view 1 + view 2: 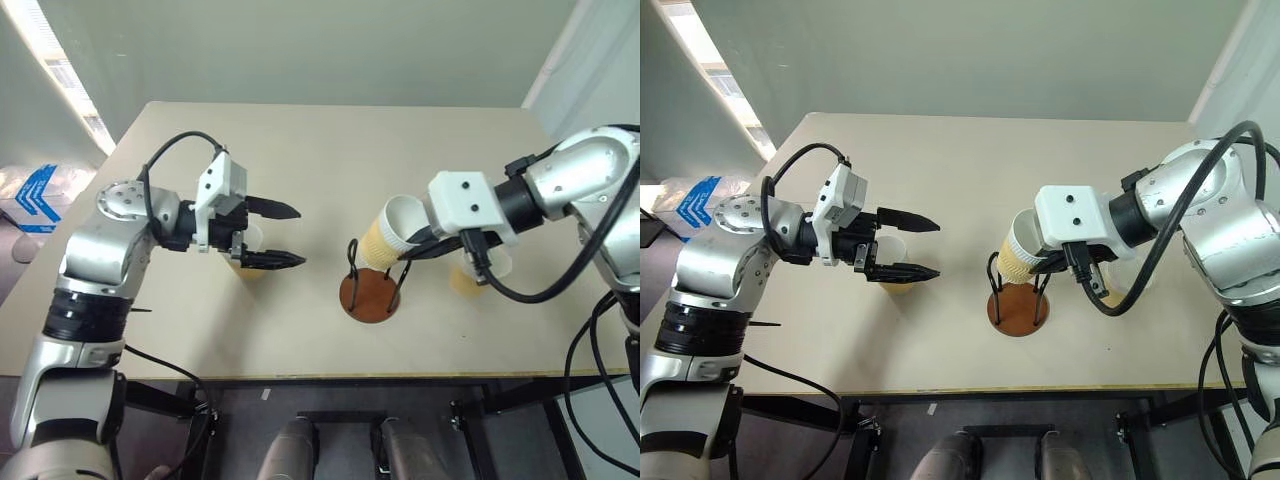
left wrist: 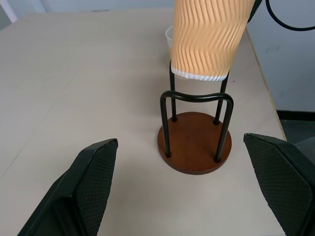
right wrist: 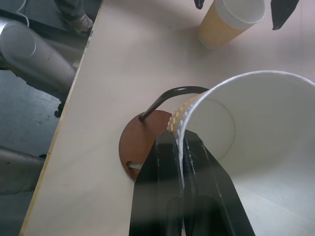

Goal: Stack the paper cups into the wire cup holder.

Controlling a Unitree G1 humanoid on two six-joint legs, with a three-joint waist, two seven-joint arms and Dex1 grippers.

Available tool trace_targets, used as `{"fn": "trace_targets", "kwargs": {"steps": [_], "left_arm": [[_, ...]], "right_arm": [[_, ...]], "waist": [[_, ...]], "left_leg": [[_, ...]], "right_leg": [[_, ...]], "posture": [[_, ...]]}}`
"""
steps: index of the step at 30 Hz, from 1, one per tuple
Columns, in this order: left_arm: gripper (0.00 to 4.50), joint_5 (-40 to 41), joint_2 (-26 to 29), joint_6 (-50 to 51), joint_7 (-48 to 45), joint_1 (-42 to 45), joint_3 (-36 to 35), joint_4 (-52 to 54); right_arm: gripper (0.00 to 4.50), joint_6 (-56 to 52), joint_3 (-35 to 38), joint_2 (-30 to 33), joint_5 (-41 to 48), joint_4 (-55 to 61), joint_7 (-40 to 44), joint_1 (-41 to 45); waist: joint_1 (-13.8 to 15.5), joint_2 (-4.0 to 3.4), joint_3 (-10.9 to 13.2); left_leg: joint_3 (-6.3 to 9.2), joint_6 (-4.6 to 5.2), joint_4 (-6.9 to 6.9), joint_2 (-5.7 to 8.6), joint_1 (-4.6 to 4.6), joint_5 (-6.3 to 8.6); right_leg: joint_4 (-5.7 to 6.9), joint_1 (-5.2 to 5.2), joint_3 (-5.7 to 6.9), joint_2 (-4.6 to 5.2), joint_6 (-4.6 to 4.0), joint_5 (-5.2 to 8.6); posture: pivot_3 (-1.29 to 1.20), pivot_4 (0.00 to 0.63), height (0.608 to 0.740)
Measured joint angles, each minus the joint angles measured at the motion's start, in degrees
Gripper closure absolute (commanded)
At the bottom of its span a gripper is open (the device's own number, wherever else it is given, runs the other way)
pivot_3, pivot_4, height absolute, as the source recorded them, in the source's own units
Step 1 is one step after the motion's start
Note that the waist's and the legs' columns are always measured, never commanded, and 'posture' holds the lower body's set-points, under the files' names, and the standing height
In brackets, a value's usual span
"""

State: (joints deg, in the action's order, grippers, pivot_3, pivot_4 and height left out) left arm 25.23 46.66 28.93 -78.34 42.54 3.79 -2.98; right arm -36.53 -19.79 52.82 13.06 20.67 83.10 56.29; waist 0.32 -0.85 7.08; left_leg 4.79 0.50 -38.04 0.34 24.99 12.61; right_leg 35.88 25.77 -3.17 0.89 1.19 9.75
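Pinching a paper cup (image 1: 390, 232) rim, right gripper (image 3: 180, 147) hangs over wire cup holder (image 1: 370, 290) (left gripper (image 1: 285, 236) spread wide).

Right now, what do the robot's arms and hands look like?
Both arms are silver-grey metal with black joint bands and looping black cables. Each wrist carries a white boxy block. The left hand and the right hand each have two black tapered fingers with textured pads.

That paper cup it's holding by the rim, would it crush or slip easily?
Probably light and a bit squashy: the right gripper pinches only the thin rim of the held cup, and it hangs tilted above the wire cup holder. Its ribbed wall likely adds stiffness and grip. Being tall and narrow-bottomed, it may tip easily.
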Motion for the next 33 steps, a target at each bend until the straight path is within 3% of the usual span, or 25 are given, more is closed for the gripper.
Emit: {"fn": "trace_targets", "kwargs": {"steps": [4,7,16,20,30,33], "left_arm": [[0.00,-0.4,0.0,-0.1,-0.1,0.0,0.0,0.0],[0.00,-0.6,0.0,-0.2,-0.2,0.0,0.0,0.0],[0.00,-0.9,0.0,-0.2,0.5,0.0,0.0,0.0],[0.00,-2.5,2.4,-0.7,1.4,-1.3,-0.1,1.4],[0.00,-9.2,18.0,-2.4,3.2,-12.1,-1.7,13.2],[0.00,-12.4,18.7,-3.6,5.1,-13.3,-1.5,12.9]], "right_arm": [[4.48,1.9,-1.8,-0.4,-1.8,-0.4,-0.4,-0.7],[3.84,2.4,-1.9,-0.5,-2.3,-0.4,-0.4,-0.7],[0.72,2.1,-1.8,-2.3,-3.5,-1.5,-2.9,-1.1],[0.72,-0.1,0.3,-2.7,-2.5,-3.1,-5.3,-1.7],[0.72,-13.5,13.1,-0.7,10.0,-4.1,-7.7,-5.0],[0.72,-15.7,14.2,-0.7,12.8,-4.1,-8.2,-5.5]], "waist": [[0.0,0.00,0.0],[0.0,0.00,0.0],[0.0,0.00,0.0],[0.0,0.01,0.0],[-0.1,0.02,0.0],[-0.1,0.02,0.0]], "left_leg": [[-0.01,0.00,-0.01,-0.01,0.00,0.00],[-0.01,0.00,-0.01,-0.01,0.00,0.00],[-0.01,0.00,-0.01,-0.01,0.00,0.00],[-0.03,0.00,0.00,-0.02,0.00,0.01],[-0.12,-0.04,0.09,-0.07,0.00,0.09],[-0.11,-0.07,0.09,-0.08,-0.01,0.07]], "right_leg": [[0.00,0.00,0.00,0.00,0.00,0.00],[0.00,-0.01,0.00,0.00,0.00,0.00],[0.00,0.00,0.00,0.00,0.00,0.00],[0.00,0.02,-0.01,0.00,0.00,0.00],[0.01,0.09,-0.07,-0.05,-0.17,0.16],[0.07,0.11,-0.09,-0.06,-0.20,0.17]], "posture": [[0.00,0.150,0.740],[0.00,0.150,0.740],[0.00,0.150,0.740],[0.00,0.150,0.740],[0.00,0.150,0.740],[0.00,0.150,0.740]]}}
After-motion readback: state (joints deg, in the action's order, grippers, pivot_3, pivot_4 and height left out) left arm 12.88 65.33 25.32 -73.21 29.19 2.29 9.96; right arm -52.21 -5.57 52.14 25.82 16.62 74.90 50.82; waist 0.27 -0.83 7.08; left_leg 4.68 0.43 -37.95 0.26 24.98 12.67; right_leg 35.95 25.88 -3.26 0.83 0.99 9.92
